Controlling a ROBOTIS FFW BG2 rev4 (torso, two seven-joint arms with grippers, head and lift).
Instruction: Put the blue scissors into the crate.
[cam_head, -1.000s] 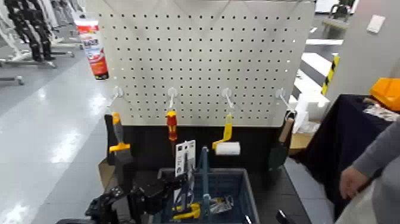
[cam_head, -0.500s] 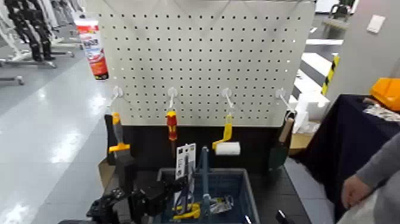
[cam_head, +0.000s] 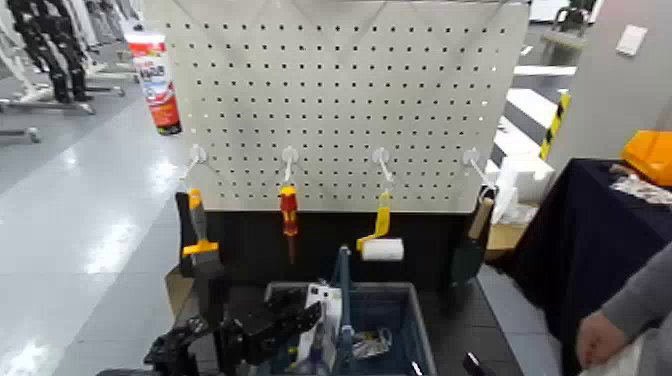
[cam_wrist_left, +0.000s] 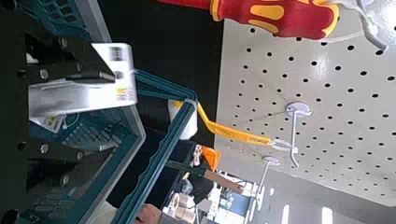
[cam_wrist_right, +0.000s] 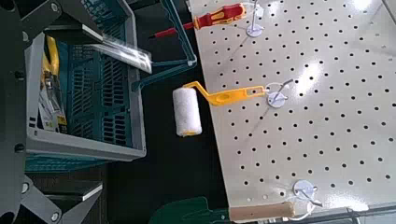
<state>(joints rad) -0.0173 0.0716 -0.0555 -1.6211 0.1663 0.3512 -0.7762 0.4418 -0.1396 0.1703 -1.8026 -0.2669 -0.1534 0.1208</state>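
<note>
The left gripper (cam_head: 290, 318) was clamped on the white retail card of the blue scissors (cam_head: 320, 315), tilted inside the slatted blue-grey plastic crate (cam_head: 415, 318); light, stiff, somewhat bendable, best held by the card's edge.

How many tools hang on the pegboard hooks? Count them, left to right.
4: a scraper with a yellow-banded handle far left, a red-and-yellow screwdriver, a yellow-handled paint roller, and a wooden-handled trowel far right. None appear hidden.
</note>
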